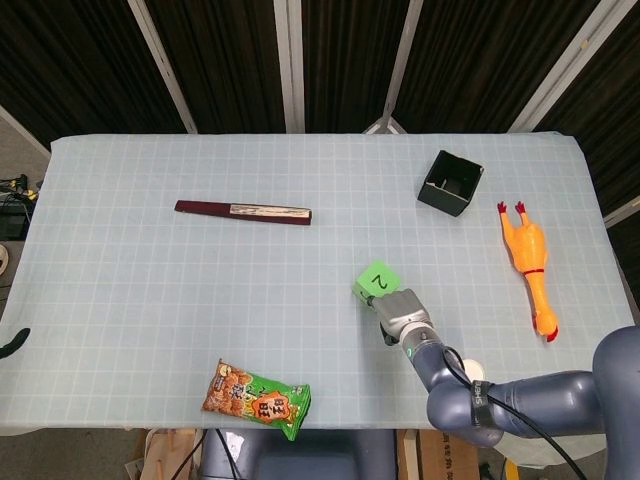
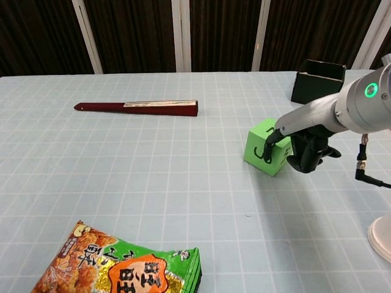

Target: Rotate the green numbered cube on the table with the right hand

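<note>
Hand, right: right hand (image 2: 307, 151) at the cube's right side, dark fingers (image 2: 270, 138) curled down against the cube; grasp partly hidden in the head view by the wrist housing. A finger touches the cube's near-left face; whether the thumb closes on the opposite face cannot be told.
Arm, right: grey arm (image 1: 520, 405) enters from the lower right edge in the head view; a green ring light (image 2: 369, 91) glows on its forearm in the chest view, and a black cable (image 2: 365, 168) hangs from it.
Hand, left: only a dark tip (image 1: 12, 341) shows at the far left edge of the head view, off the desk; its state cannot be told.
Cube: green cube (image 1: 378, 281) on the desk, right of centre and toward the near edge, turned so its corners point along the grid lines; "2" on its top face, another dark figure on the side face seen from the chest view.
Desk: desk (image 1: 150, 290) covered with a pale blue gridded cloth.
Box: black box (image 1: 450, 183), open-topped, behind and right of the cube, well apart.
Chicken: orange rubber chicken (image 1: 528, 262) lying lengthwise near the right edge.
Fan: dark red folded fan (image 1: 242, 211) lying left of centre, far side.
Snack bag: orange-and-green snack bag (image 1: 256, 399) flat at the near edge, left of the cube.
Disc: white round disc (image 1: 471, 369) near the right arm, at the near edge.
</note>
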Robot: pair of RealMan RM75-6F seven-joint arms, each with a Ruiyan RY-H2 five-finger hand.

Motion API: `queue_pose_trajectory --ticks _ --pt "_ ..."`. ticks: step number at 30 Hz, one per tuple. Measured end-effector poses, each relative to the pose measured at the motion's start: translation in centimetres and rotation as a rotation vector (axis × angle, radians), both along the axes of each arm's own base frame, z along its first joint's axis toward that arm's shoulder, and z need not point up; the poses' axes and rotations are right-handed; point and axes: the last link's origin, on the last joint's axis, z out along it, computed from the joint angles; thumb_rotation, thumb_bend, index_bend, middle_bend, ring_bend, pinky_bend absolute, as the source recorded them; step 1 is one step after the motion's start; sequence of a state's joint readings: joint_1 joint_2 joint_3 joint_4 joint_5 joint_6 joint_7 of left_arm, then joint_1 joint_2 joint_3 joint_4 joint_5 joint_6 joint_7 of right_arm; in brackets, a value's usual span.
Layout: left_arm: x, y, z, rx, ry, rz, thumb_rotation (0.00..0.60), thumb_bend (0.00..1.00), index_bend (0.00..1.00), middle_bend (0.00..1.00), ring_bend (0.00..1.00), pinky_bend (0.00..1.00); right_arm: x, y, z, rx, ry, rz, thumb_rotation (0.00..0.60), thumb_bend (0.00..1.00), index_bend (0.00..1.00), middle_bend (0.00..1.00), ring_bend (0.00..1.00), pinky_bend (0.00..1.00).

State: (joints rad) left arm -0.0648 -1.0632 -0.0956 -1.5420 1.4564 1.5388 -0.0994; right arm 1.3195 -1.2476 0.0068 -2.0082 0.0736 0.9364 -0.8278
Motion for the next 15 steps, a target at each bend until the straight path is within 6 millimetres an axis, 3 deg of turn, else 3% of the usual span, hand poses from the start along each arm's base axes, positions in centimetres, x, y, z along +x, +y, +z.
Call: queue_pose_trajectory --ticks 15 --pt "0.1 -0.1 -0.2 0.001 0.01 0.001 0.6 0.27 0.0 0.0 0.0 0.01 -3.0 0.1 1.7 -0.007 0.046 -0.057 0.6 0.75 0.2 0.86 0.85 0.73"
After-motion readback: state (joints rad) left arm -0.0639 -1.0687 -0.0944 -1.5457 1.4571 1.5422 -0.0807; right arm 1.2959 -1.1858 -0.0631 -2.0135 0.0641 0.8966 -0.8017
